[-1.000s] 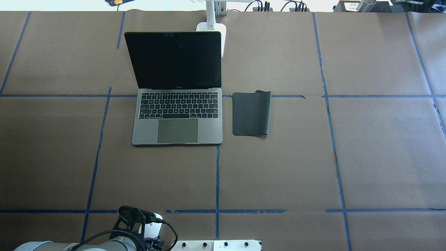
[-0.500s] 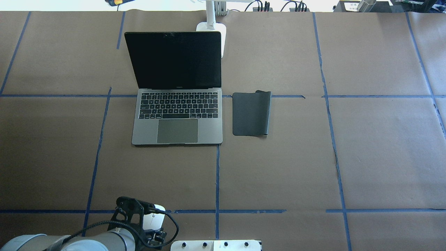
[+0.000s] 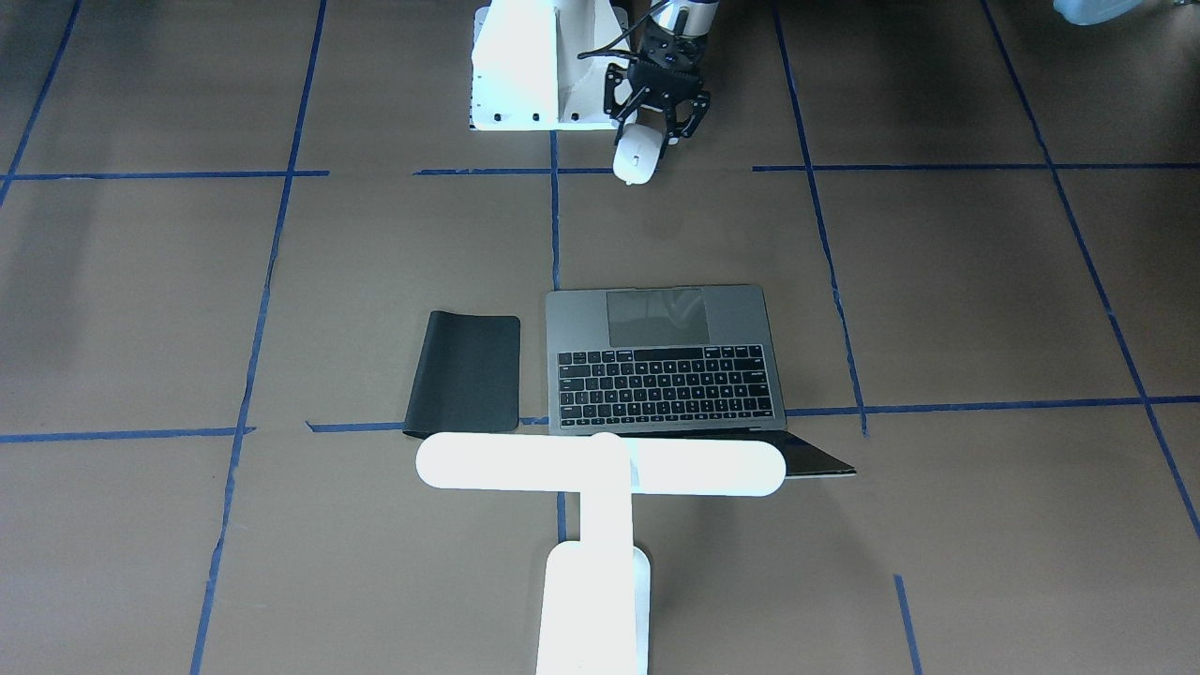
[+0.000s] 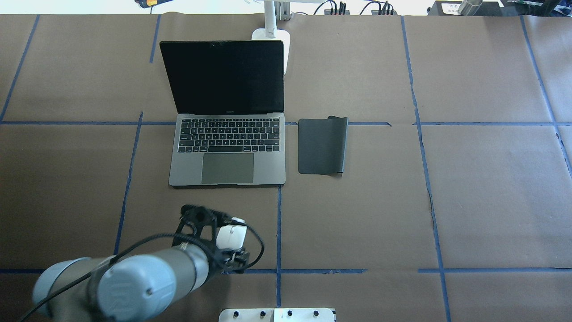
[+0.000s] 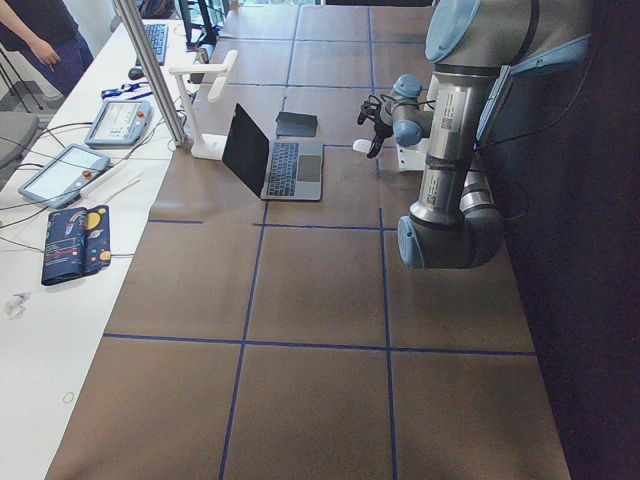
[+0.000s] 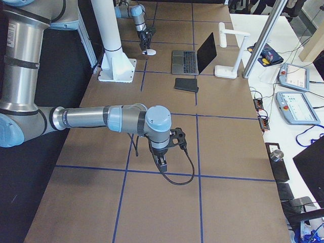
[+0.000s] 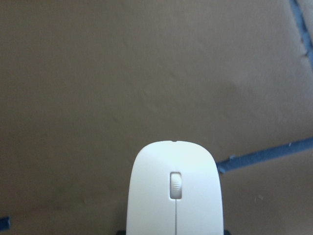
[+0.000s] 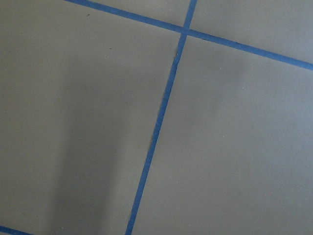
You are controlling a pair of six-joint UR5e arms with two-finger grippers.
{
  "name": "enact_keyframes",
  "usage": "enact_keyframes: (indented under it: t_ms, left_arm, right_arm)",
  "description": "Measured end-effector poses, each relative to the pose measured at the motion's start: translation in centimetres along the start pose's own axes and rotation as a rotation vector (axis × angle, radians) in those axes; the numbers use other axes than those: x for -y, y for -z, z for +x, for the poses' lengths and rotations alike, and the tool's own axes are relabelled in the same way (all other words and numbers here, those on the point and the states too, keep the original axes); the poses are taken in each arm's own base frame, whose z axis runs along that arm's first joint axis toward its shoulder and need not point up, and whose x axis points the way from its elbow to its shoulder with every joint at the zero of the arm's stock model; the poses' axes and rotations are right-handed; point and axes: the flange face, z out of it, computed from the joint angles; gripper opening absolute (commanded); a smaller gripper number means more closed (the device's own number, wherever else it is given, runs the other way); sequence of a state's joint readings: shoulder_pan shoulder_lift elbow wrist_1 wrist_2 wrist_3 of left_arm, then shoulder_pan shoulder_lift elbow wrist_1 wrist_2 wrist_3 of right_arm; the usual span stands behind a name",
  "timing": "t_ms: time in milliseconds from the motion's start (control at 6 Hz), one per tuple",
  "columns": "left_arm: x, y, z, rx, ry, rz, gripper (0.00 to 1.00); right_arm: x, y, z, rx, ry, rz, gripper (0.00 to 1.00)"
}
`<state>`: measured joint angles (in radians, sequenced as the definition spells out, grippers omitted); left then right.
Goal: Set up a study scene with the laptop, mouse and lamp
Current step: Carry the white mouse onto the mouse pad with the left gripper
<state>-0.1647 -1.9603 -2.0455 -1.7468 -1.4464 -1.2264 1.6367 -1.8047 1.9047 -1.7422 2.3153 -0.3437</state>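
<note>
The small flat white oval computer mouse (image 7: 175,196), smooth and glossy with a scroll wheel and a thin seam down its front, is pinched by its flanks in the left gripper (image 3: 647,133). The gripper's black fingers are closed in to the shell's width and grip the back half, which leaves the nose free, probably so the mouse can be laid down flat. It hangs over the brown paper-covered table (image 4: 491,201) at about 6 o'clock from the slim dark-grey metal laptop (image 4: 227,167), which stands open with its dark screen facing the robot. Just beside the laptop at its 3 o'clock lies a thin, matte black rectangular mouse pad (image 4: 321,147) with one far corner curled up, likely the mouse's destination. The bright white T-shaped desk lamp (image 3: 600,466) stands at the laptop's 12 o'clock, behind the lid. The right gripper (image 6: 163,163) hovers well apart; it is wide open.
</note>
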Motion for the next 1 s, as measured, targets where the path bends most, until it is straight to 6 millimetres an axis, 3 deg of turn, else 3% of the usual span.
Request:
enact_keyframes:
  t_ms: [667,1000]
  left_arm:
    - [14.7,-7.0,9.0,0.039,0.083,0.04,0.07]
    - [20.8,-11.4,14.7,0.086,0.107,0.042,0.07]
  right_arm:
    - [0.0,-0.7,0.6,0.003,-0.06,-0.008,1.0]
    - [0.1,-0.7,0.6,0.004,-0.06,-0.008,1.0]
